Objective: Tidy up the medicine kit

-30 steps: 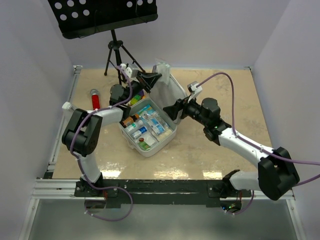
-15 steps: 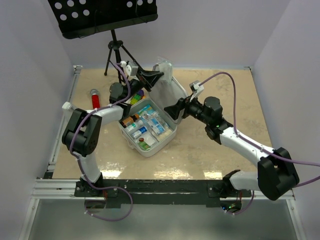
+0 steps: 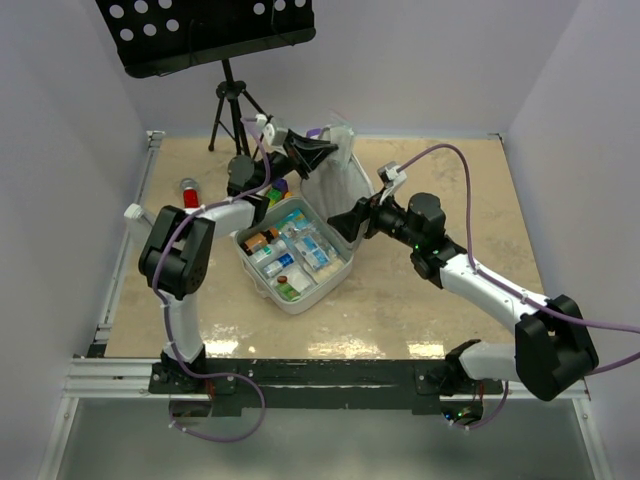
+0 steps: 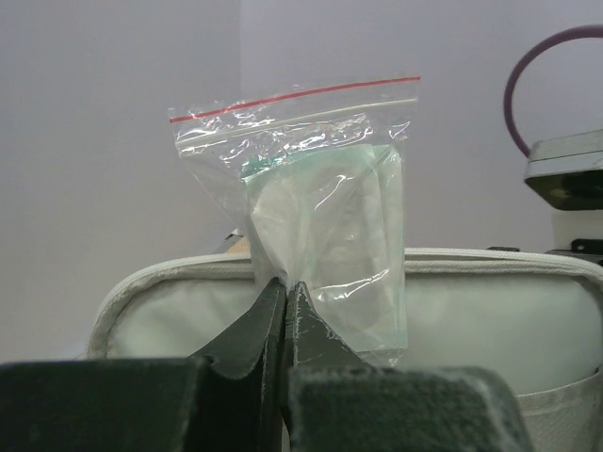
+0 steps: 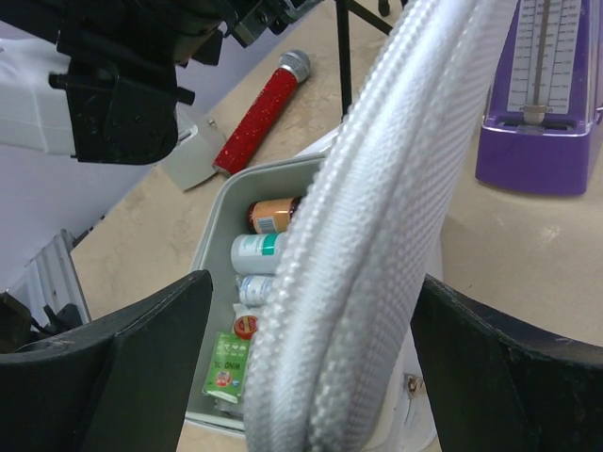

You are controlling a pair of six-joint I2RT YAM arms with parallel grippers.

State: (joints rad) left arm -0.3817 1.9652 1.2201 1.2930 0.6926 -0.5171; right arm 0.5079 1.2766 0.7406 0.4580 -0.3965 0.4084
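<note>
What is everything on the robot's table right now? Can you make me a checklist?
Surface: beige table.
Job's things: medicine kit open, lid up, small bottles inside.
Clutter: red microphone, purple metronome, music stand.
Grippers: left gripper shut on a plastic bag; right gripper open, astride the lid's edge.
Cables: purple cables looping along both arms.
Surroundings: plain white walls.

A black music stand (image 3: 205,30) on tripod legs stands at the far left of the beige table (image 3: 450,310), a glittery red stick, perhaps a microphone (image 5: 264,108), lies near its feet, and a purple metronome (image 5: 549,113) stands upright close by.
</note>
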